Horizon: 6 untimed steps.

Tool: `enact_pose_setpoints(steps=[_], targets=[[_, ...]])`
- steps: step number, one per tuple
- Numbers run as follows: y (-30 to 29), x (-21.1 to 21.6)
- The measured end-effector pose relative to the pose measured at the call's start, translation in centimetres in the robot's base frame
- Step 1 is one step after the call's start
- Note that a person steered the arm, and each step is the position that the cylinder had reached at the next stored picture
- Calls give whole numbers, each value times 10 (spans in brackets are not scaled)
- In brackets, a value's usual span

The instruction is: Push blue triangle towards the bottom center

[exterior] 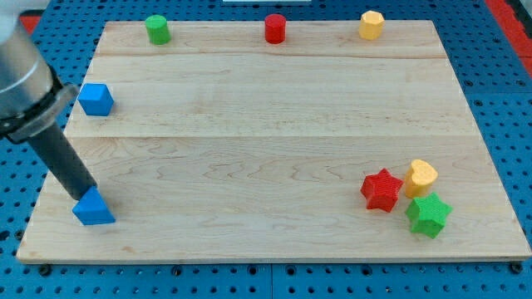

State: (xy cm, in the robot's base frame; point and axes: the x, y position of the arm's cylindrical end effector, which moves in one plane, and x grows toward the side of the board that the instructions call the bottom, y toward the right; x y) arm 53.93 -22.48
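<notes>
Rig: single arm w/ straight dark rod, no gripper or hand, so no open/closed state applies; nothing is gripped, it only pushes.
My tip (86, 194): at near-left of the wooden board (266, 149), touching or just at the far-left top edge of the blue triangle (93, 208); exact contact hard to tell, the rod end sits right on the block's upper corner.
Task block: blue triangle lies near the board's near-left corner, close to the near edge, well left of bottom center.
Other blocks: blue cube (96, 99) at the left edge, farther back, well apart from tip. Green cylinder (157, 29), red cylinder (275, 28), yellow hexagon-ish block (371, 24) along the far edge. Red star (381, 190), yellow heart-like block (421, 177), green star (429, 215) clustered near-right, touching or nearly so.
Step in hand (judgement): start of push; block needs to go right along the near edge.
How to do it well: tip is on the block's far-left side, so a straight push would drive it right and also nearer, maybe off the near edge. Better shift tip to the block's left face, then push rightward, parallel to the near edge. Push thru the block's middle or it will spin & slip off.
Path: clear btw triangle and bottom center; stop well short of the star cluster.
Progress: barely begun.
</notes>
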Motion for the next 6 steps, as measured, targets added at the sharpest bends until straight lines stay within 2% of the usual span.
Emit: enact_pose_setpoints(steps=[1, 2, 3, 4, 5, 6], targets=[[-37, 19], [-38, 36], [9, 10], [88, -2], [78, 5], [22, 25]])
